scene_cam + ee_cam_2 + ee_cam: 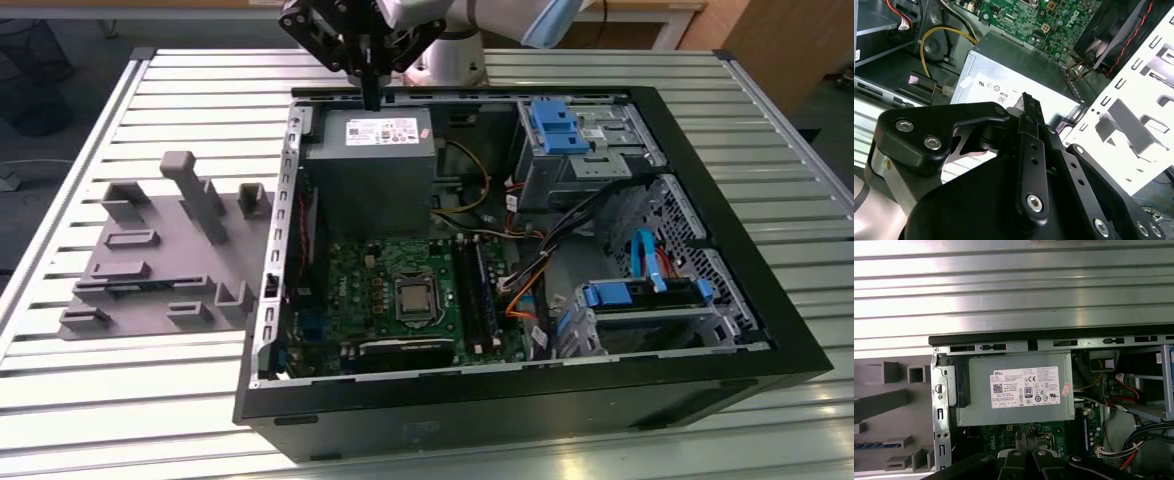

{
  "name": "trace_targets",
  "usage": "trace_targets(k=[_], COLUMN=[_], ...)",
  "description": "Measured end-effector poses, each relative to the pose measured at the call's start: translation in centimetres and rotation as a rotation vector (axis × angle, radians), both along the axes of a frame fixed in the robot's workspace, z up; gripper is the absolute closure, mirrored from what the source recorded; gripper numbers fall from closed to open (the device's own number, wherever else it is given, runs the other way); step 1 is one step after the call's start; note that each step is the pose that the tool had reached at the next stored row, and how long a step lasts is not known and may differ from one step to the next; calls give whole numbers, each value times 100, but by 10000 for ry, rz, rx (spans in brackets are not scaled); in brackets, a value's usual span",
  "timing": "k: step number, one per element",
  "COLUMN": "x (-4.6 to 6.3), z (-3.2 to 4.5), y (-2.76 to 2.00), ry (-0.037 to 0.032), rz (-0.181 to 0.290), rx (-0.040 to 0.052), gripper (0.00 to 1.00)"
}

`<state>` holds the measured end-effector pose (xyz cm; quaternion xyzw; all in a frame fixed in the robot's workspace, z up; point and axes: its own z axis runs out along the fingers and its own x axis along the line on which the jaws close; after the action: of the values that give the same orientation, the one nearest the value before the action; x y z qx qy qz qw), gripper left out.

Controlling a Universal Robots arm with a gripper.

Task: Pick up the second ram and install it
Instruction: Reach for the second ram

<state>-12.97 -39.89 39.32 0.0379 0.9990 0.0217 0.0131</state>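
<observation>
Plainly, the gripper point(372, 100) hung pressed together, empty, over the power supply point(374, 165); grasping the second ram point(876, 445) likely needed it opened and squared.

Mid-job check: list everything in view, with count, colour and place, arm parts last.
table: one, silver slats, under everything
computer case: one, black, open, on table
power supply: one, grey, case's far end in the exterior view
motherboard: one, green, case's near end
drive brackets: two, blue, case's side toward exterior view's right
cables: several, mixed colours, beside motherboard
slotted fixture: one, grey, exterior view's left of case
thin strip: one, dark, in fixture slot; possibly the second ram
gripper: one, black, above power supply's far edge, jaws closed, empty
</observation>
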Motion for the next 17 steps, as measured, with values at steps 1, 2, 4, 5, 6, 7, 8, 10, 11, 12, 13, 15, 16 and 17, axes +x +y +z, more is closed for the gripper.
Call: trace_targets(k=[1,2,4,5,6,7,8,10,11,12,13,15,16,17], x=[-2,-5,-10,-12,-14,-17,-20,-27,-31,-34,-36,-42,-46,-49], z=[0,0,-1,-1,-1,-2,-2,-2,-3,-3,-3,-4,-4,-4], y=[0,0,0,0,0,0,0,0,0,0,0,0,0,0], ry=[0,0,0,0,0,0,0,0,-1,0,0,0,0,0], rz=[1,0,0,0,0,0,0,-1,0,0,0,0,0,0], rx=[0,-1,0,0,0,-1,0,0,0,0,0,0,0,0], gripper=[89,89,89,89,89,89,89,89,89,89,89,89,89,89])
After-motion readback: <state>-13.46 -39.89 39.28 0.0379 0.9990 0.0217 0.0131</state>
